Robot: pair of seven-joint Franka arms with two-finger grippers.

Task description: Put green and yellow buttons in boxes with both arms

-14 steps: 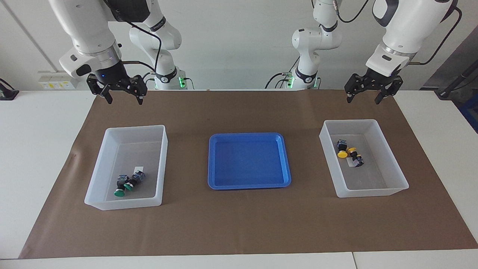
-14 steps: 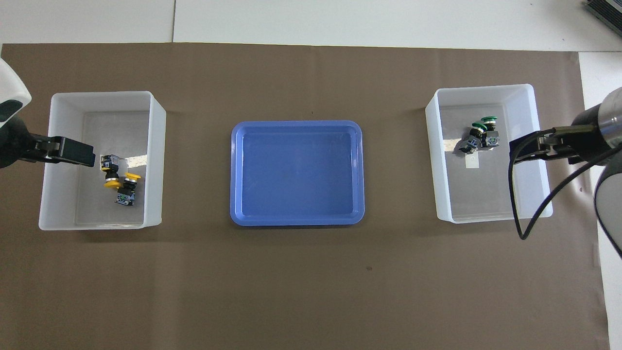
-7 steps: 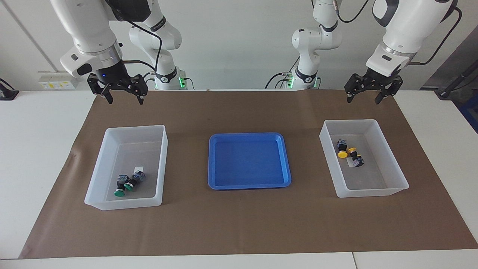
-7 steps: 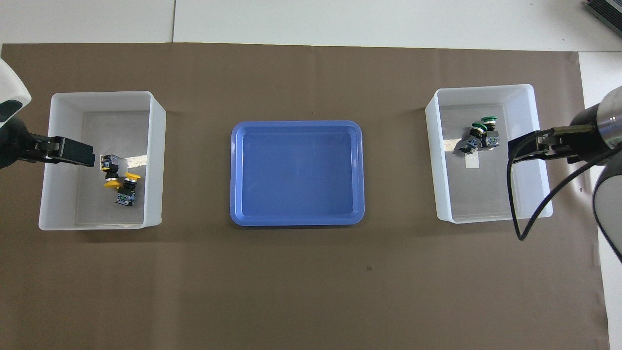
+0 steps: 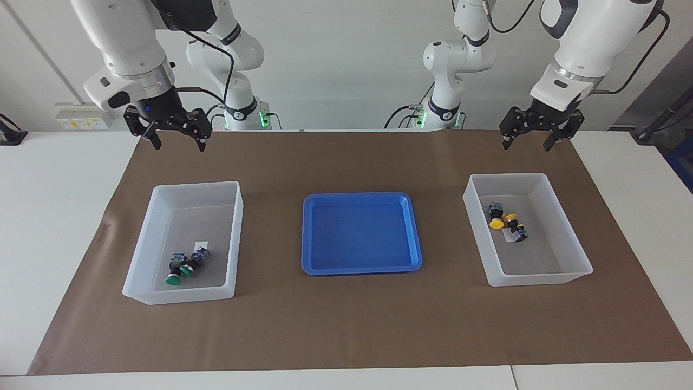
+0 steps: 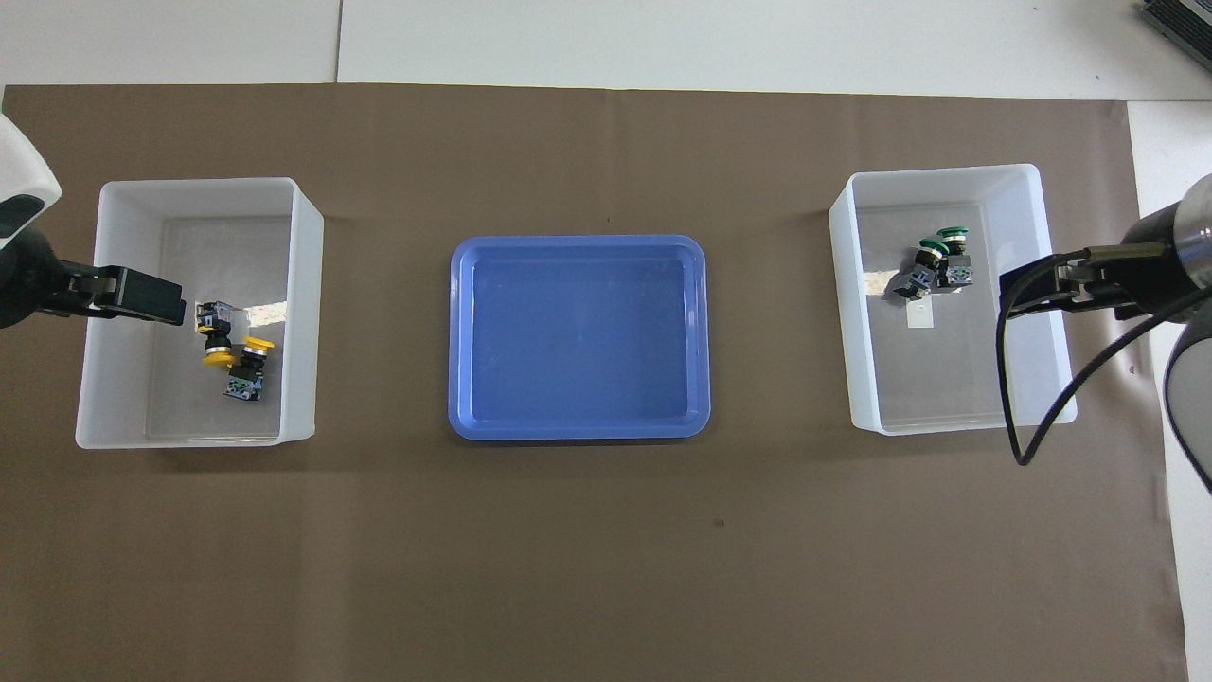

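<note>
Pincers hang spread above brown mat's robot-side edge.

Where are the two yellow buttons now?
The yellow buttons lie side by side in the white box at the left arm's end of the table, beside the blue tray.

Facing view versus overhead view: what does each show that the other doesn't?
Only the facing view shows both tools whole, left tool and right tool, open, raised over the brown mat near the robots' edge, plus two slimmer arms at the wall.

Only the overhead view shows the white label in the green buttons' box unobstructed.

Both show the blue tray, yellow buttons and green buttons in separate boxes.
</note>
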